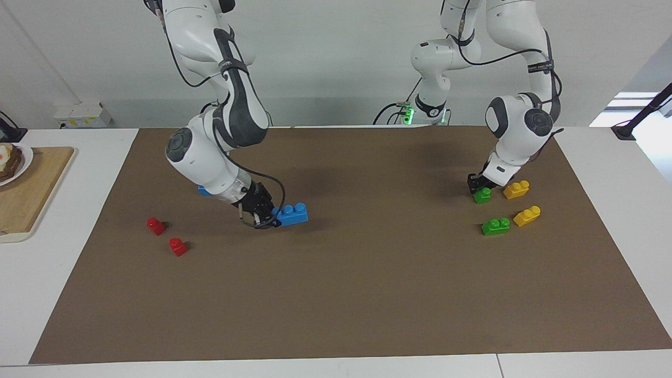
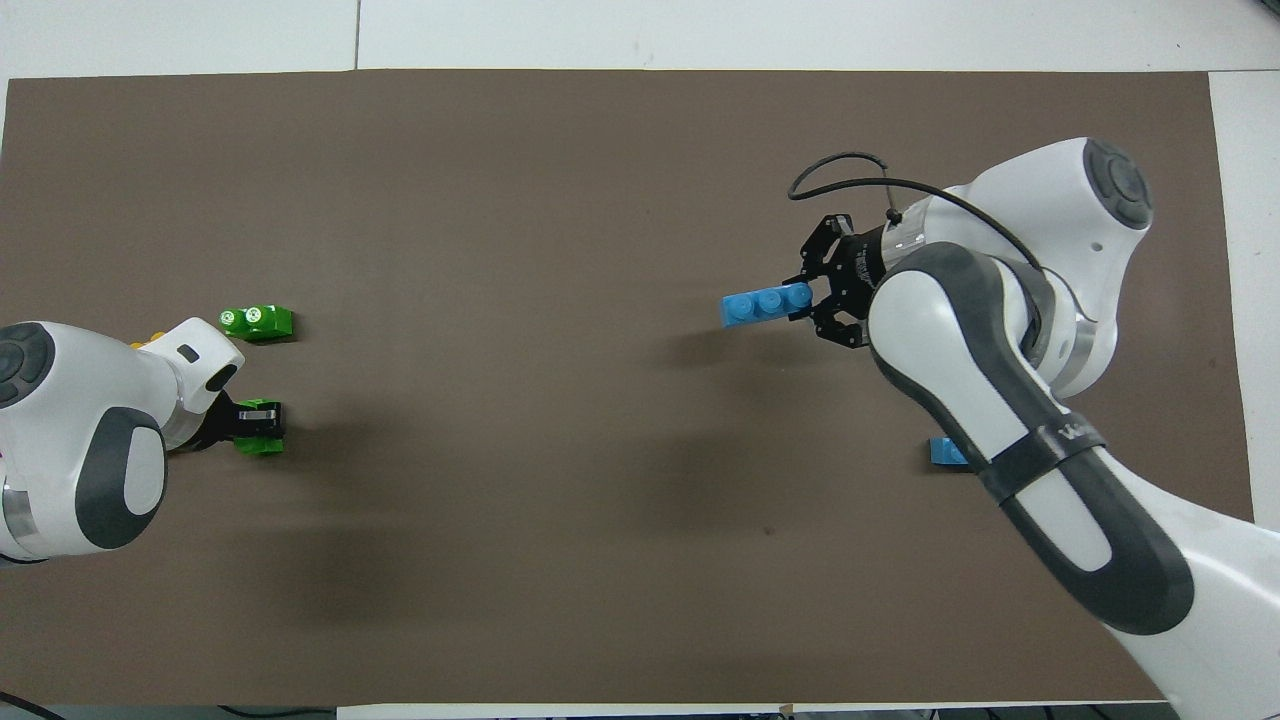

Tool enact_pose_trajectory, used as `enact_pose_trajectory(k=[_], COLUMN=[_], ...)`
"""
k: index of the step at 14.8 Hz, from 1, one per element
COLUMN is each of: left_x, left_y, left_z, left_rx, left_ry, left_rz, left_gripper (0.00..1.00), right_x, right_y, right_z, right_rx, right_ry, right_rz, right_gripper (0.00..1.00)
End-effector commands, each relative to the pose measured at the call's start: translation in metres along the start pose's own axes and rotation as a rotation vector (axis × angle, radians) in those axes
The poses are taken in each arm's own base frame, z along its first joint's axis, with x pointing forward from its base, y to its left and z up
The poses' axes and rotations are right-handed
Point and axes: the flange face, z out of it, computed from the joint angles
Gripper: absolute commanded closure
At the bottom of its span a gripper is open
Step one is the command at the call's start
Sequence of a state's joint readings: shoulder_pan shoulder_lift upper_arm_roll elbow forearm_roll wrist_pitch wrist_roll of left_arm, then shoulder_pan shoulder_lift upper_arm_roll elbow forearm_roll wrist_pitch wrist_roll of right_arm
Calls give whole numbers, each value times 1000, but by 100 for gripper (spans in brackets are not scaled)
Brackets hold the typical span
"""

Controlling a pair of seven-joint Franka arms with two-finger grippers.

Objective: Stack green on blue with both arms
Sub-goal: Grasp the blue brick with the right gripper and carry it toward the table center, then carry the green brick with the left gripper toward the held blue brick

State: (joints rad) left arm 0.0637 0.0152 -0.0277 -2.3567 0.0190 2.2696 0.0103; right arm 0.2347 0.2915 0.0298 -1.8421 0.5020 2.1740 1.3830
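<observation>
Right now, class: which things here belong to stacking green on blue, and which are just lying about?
In the job:
- blue brick at the right gripper
- green brick at the left gripper

Lying about:
- second green brick
- second blue brick, mostly hidden
- two yellow bricks
- two red bricks
- wooden board

Glossy moulded plastic bricks, a blue brick [image 1: 292, 214] and a green brick [image 1: 482, 195] among them, catch the light on a matt brown paper-like mat [image 1: 346, 294]. At nine o'clock in the facing view lies a pale wooden board [image 1: 31, 189]. The arms' shells are smooth, glossy white.
</observation>
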Motion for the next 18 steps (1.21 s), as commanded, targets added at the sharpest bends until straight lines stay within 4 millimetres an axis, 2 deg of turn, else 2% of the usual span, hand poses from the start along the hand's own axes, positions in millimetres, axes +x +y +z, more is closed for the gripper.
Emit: enact_pose_trajectory(k=[1, 3, 4, 6, 7, 10, 12, 15, 18], left_x=[1, 10, 15, 22, 23, 24, 28, 33, 30], left_y=[1, 1, 1, 3, 3, 9, 22, 40, 57], left_z=[0, -9, -19, -37, -41, -47, -53, -65, -69], left_rx=[11, 13, 13, 13, 13, 11, 11, 12, 15], left_ry=[12, 9, 7, 1, 3, 19, 27, 27, 23], left_rz=[6, 8, 8, 1, -16, -72, -117, -168, -248], left_gripper=[99, 100, 100, 100, 100, 100, 100, 100, 100], right_x=[-35, -50, -50, -63, -62, -75, -87, -103, -105], right_y=[4, 9, 12, 26, 29, 33, 36, 41, 43], right_z=[14, 25, 31, 56, 64, 93, 109, 119, 132], right_rx=[14, 10, 21, 27, 36, 59, 78, 94, 92], right_ry=[-5, -7, -4, 10, 14, 11, 13, -2, 1], right_rz=[40, 54, 72, 58, 71, 94, 119, 146, 149], right_gripper=[100, 100, 100, 100, 100, 100, 100, 100, 100])
